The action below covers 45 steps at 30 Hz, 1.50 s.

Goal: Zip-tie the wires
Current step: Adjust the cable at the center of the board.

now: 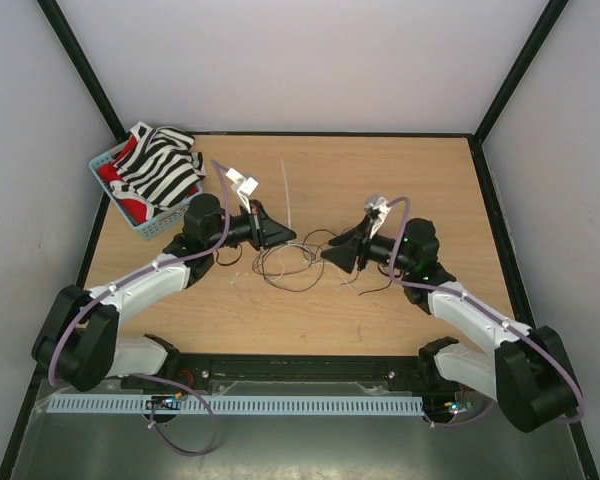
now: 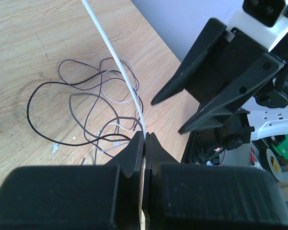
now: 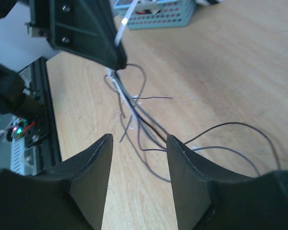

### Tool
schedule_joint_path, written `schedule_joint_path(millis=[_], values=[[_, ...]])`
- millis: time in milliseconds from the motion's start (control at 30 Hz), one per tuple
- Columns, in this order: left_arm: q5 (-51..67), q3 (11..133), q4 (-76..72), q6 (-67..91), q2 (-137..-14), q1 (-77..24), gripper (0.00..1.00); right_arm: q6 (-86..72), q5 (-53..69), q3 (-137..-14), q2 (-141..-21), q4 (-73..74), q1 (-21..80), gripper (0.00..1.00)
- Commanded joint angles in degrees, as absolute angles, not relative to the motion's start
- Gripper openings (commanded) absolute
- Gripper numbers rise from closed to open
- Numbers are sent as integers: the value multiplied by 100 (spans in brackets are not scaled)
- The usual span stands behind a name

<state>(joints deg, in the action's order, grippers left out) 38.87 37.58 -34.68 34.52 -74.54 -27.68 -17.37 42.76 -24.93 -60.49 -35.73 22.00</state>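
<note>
The wires (image 1: 292, 262) are a loose tangle of thin dark and pale strands hanging over the wooden table between my two grippers. They also show in the left wrist view (image 2: 89, 108) and the right wrist view (image 3: 144, 120). My left gripper (image 1: 280, 236) (image 2: 145, 136) is shut on one end of a long white zip tie (image 1: 286, 195) (image 2: 116, 57), just above the left edge of the wires. The tie runs away toward the far side of the table. My right gripper (image 1: 332, 255) (image 3: 139, 140) is open and empty, facing the left one from just right of the wires.
A blue basket (image 1: 140, 222) holding a zebra-striped cloth (image 1: 160, 165) and something red stands at the table's far left; it also shows in the right wrist view (image 3: 156, 18). A black rail (image 1: 290, 370) runs along the near edge between the arm bases.
</note>
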Motion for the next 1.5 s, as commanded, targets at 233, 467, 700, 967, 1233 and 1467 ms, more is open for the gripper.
schedule_joint_path(millis=[233,467,700,967,1233,1467], values=[[3902,3938,-3363,3355,-7246,-2760,0,-1411,4298,-2775,-6667,-3927,2780,53],[3674,3980,-3022,3214,-7140,-2750,0,-708,3156,-2427,-6084,-2946,2773,54],[3569,4083,-2658,3073,-7000,-2751,0,-691,2017,-2266,-5976,-1949,2768,62],[3542,4157,-2475,2976,-6926,-2751,0,-1073,1902,-2016,-6264,-1758,2768,63],[3552,4209,-2417,2953,-6924,-2744,0,-1131,2152,-2062,-6987,-1933,2768,63],[3553,4269,-2332,2916,-6902,-2751,0,-968,2102,-2292,-7232,-1884,2767,36]])
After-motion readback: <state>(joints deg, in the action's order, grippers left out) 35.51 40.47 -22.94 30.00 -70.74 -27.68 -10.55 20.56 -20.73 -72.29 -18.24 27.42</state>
